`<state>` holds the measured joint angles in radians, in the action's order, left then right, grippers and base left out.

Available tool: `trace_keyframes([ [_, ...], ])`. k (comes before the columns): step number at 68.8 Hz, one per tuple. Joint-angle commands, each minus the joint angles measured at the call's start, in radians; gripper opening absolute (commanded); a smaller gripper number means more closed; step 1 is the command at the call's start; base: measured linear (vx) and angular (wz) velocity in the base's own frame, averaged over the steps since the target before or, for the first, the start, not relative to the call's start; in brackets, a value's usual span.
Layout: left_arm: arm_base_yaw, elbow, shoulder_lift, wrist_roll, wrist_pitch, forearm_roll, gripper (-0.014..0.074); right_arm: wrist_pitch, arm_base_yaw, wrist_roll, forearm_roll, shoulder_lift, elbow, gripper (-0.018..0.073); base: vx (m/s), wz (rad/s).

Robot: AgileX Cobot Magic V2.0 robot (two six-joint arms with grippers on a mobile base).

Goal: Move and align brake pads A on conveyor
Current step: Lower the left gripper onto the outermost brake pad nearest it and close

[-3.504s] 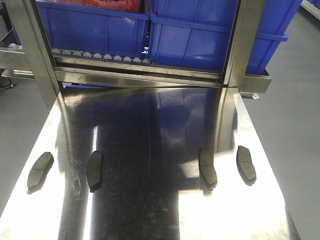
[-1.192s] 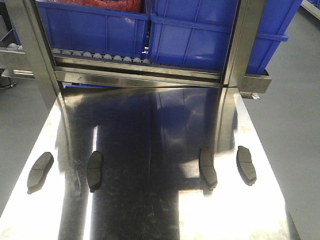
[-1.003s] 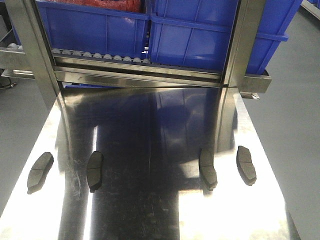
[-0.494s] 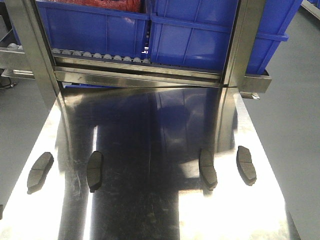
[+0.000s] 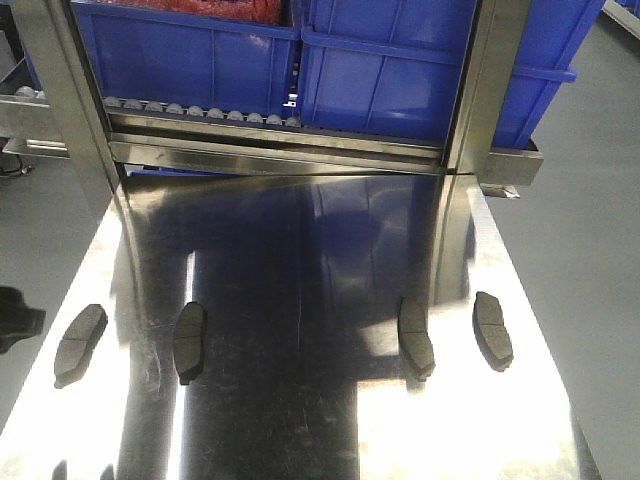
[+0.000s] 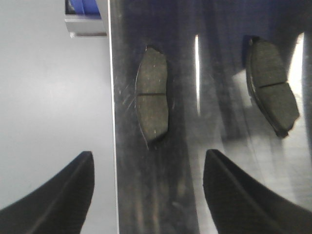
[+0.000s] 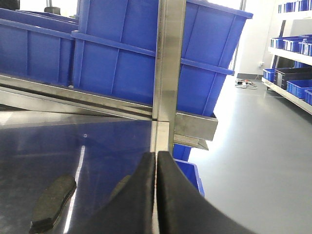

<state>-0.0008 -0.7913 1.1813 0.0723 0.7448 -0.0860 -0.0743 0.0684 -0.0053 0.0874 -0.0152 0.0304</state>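
Four brake pads A lie flat on the shiny steel table point(image 5: 300, 420): far left point(image 5: 80, 343), inner left point(image 5: 190, 342), inner right point(image 5: 416, 337) and far right point(image 5: 492, 329). My left gripper point(image 6: 148, 155) is open and empty. It straddles the table's left edge, just short of the far-left pad point(image 6: 152, 95), with the inner-left pad point(image 6: 270, 85) to its right. My right gripper point(image 7: 156, 155) is shut on nothing above the table's right side, and two pads lie to its left.
Blue bins point(image 5: 400, 70) sit on a roller rack behind the table. Steel uprights point(image 5: 490, 90) stand at the table's back corners. Grey floor point(image 5: 590, 260) lies on both sides. A dark shape point(image 5: 15, 320) shows at the left edge of the front view.
The four pads have not moved. A dark shape has come into the front view at the left edge, beside the far-left pad.
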Motion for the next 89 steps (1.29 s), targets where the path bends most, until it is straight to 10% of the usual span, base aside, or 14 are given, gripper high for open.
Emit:
trace_keyframes([
  [1, -0.023, -0.094, 0.087, 0.025, -0.015, -0.008, 0.0472, 0.074, -0.005, -0.010, 0.003, -0.012, 0.003, -0.0010, 0.00, 0.00],
  [35, -0.089, -0.276, 0.459, -0.072, 0.006, 0.058, 0.0472, 0.074, -0.005, -0.010, 0.003, -0.012, 0.003, -0.0010, 0.00, 0.00],
  [89, -0.080, -0.275, 0.558, -0.174, -0.082, 0.077, 0.0472, 0.074, -0.008, -0.010, 0.003, -0.012, 0.003, -0.0010, 0.00, 0.00],
])
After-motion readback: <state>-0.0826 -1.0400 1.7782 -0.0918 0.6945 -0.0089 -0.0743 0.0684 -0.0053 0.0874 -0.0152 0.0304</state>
